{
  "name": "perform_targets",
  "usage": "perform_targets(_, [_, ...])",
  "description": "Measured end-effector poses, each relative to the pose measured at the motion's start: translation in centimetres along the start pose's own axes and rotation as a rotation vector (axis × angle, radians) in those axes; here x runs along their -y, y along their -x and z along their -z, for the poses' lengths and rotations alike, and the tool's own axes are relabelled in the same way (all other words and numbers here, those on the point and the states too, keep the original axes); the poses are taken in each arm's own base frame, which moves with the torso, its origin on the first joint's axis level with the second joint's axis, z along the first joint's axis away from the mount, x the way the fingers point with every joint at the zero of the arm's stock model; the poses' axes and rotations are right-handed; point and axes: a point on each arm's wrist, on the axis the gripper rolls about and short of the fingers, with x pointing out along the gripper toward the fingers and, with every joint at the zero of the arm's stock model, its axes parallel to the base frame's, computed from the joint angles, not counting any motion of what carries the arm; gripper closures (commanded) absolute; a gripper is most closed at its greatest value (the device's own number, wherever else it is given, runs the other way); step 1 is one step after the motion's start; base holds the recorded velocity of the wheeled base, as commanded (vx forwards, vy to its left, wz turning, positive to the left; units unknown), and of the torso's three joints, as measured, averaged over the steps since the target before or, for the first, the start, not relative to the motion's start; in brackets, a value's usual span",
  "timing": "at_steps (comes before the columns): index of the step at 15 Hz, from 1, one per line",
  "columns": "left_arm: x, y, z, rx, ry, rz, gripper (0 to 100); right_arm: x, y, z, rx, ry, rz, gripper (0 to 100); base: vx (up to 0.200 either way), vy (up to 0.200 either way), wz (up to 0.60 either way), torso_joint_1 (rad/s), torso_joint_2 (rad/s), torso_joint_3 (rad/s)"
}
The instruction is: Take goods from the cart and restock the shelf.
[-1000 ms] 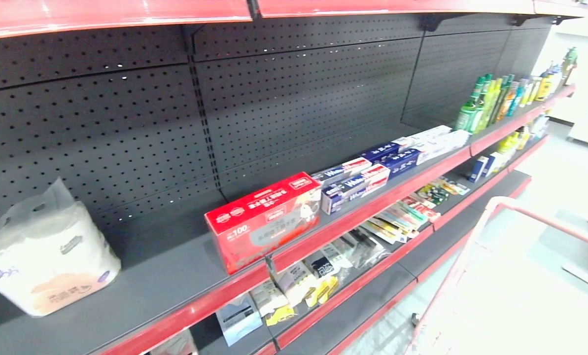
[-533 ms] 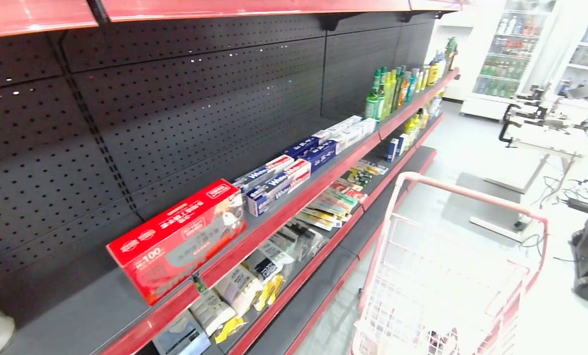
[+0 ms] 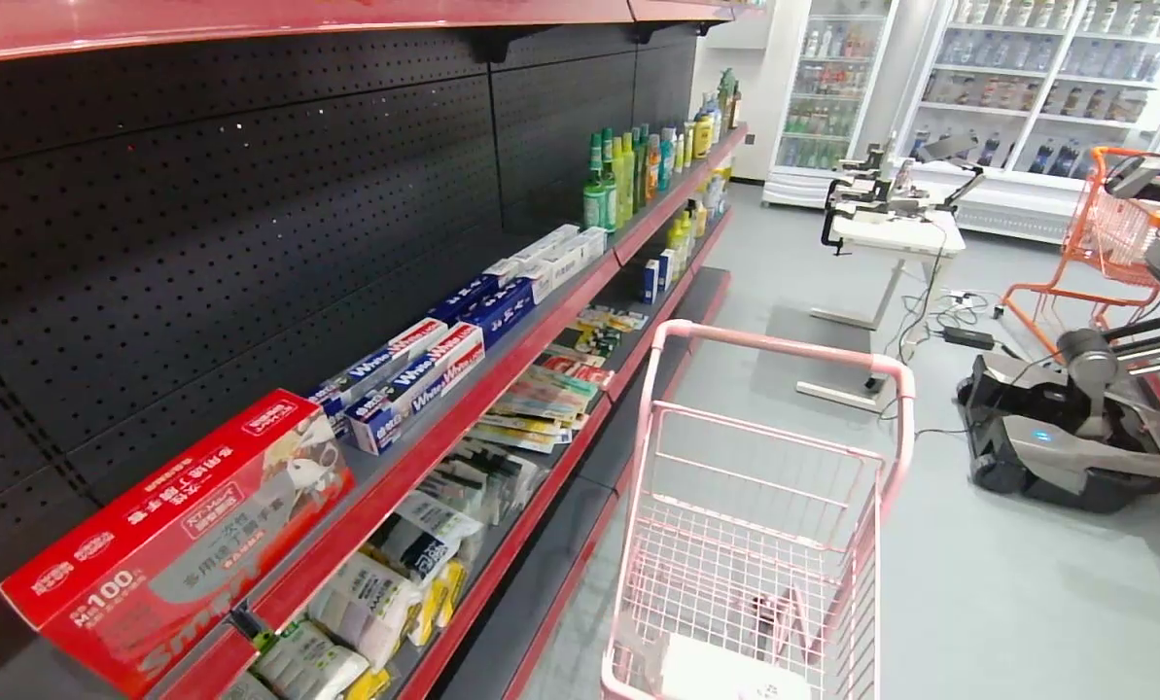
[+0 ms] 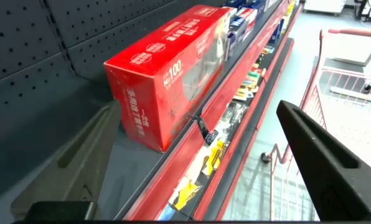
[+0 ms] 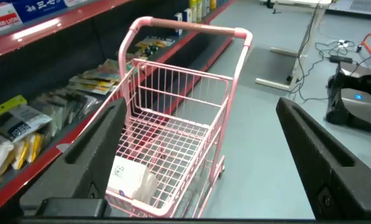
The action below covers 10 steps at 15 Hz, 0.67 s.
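A pink wire cart (image 3: 784,345) stands in the aisle beside the shelf (image 3: 502,389). A white wrapped package (image 3: 725,671) lies in its basket, and the right wrist view shows that package (image 5: 131,180) at the near end of the cart (image 5: 192,28). My right gripper (image 5: 201,104) hangs open above the cart with nothing between its fingers. My left gripper (image 4: 199,109) is open and empty in front of the shelf board, close to a red box (image 4: 167,68). In the head view the red box (image 3: 181,530) sits at the shelf's front edge.
Toothpaste boxes (image 3: 414,374), blue boxes (image 3: 487,301) and bottles (image 3: 628,175) line the shelf farther along. Packets fill the lower shelf (image 3: 414,544). Beyond the cart are a white table (image 3: 891,228), another robot base (image 3: 1066,428), an orange cart (image 3: 1114,233) and glass fridges (image 3: 978,58).
The head camera has swung right: the white paper-roll pack has left the picture, and the pink cart and the room behind have come into view. The goods themselves have not moved.
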Motion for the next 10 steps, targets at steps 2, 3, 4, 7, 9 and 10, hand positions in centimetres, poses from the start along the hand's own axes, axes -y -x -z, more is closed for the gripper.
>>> perform_targets(2, [0.0,0.0,0.0,0.0,0.0,0.0,0,0.0,0.0,0.0,0.0,0.0,0.0,0,0.0,0.0,0.0,0.0,0.0,0.0])
perform_targets(3, [0.0,0.0,0.0,0.0,0.0,0.0,0,0.0,0.0,0.0,0.0,0.003,0.0,0,0.0,0.0,0.0,0.0,0.0,0.0])
perform_targets(4, [0.0,0.0,0.0,0.0,0.0,0.0,0,0.0,0.0,0.0,0.0,0.005,0.0,0,0.0,0.0,0.0,0.0,0.0,0.0])
perform_targets(7, [0.0,0.0,0.0,0.0,0.0,0.0,0,0.0,0.0,0.0,0.0,0.003,0.001,0,0.0,0.0,0.0,0.0,0.0,0.0])
perform_targets(9, [0.0,0.0,0.0,0.0,0.0,0.0,0,0.0,0.0,0.0,0.0,0.005,-0.001,0,0.0,0.0,0.0,0.0,0.0,0.0])
perform_targets(10, [0.0,0.0,0.0,0.0,0.0,0.0,0,-0.03,-0.02,0.0,-0.002,0.007,-0.014,0,0.0,0.0,0.0,0.0,0.0,0.0])
